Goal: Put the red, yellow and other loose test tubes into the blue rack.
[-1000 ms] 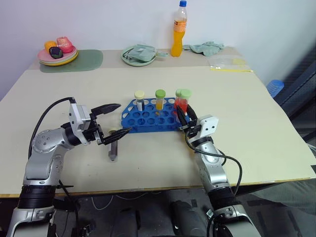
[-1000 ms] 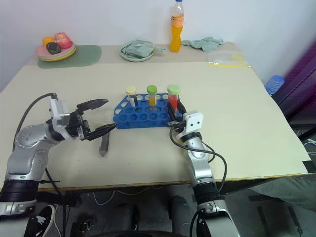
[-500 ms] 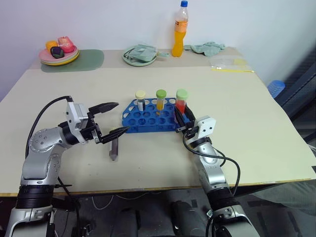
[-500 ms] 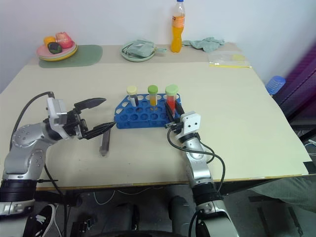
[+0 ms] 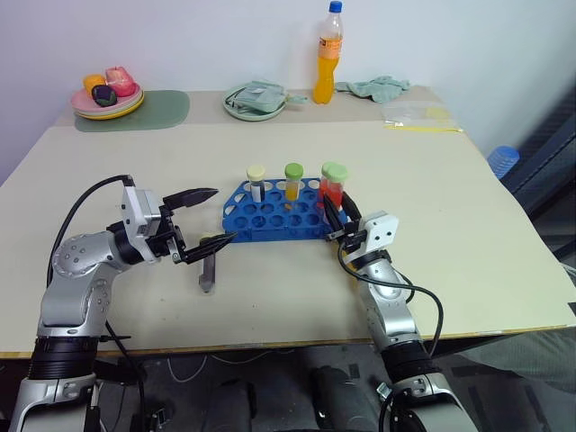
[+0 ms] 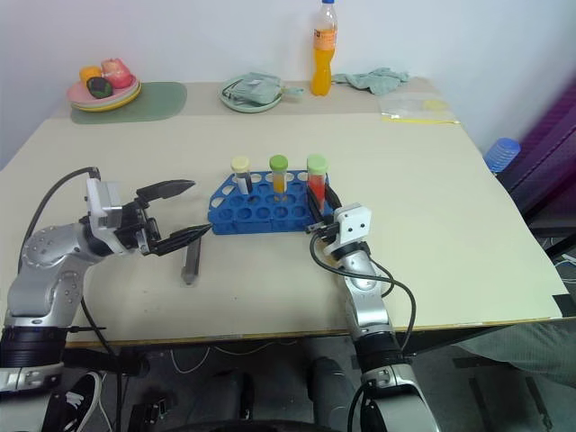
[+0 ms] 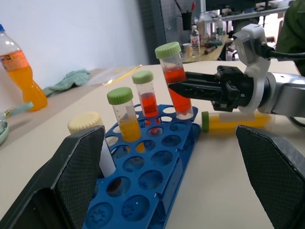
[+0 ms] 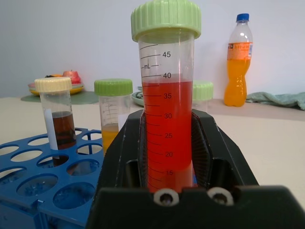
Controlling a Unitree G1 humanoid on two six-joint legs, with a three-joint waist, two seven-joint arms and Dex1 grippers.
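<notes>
Upright between the right claw's [image 8: 169, 157] fingers, red tube [image 8: 167, 124] over blue rack [image 7: 143, 191].

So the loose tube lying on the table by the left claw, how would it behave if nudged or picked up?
The loose tube lies on its side and looks round, so a nudge would probably roll it. It seems rigid plastic, likely stiff rather than floppy. Its smooth wall may slip between the open left claw's narrow tips.

1. Red test tube [image 8: 165, 119], green cap: printed graduations 15, 20, 25, 30, 35, 40, 45, with "mL" beside the top marks.
2. Orange drink bottle [image 8: 237, 71]: label wording too small to read.
</notes>
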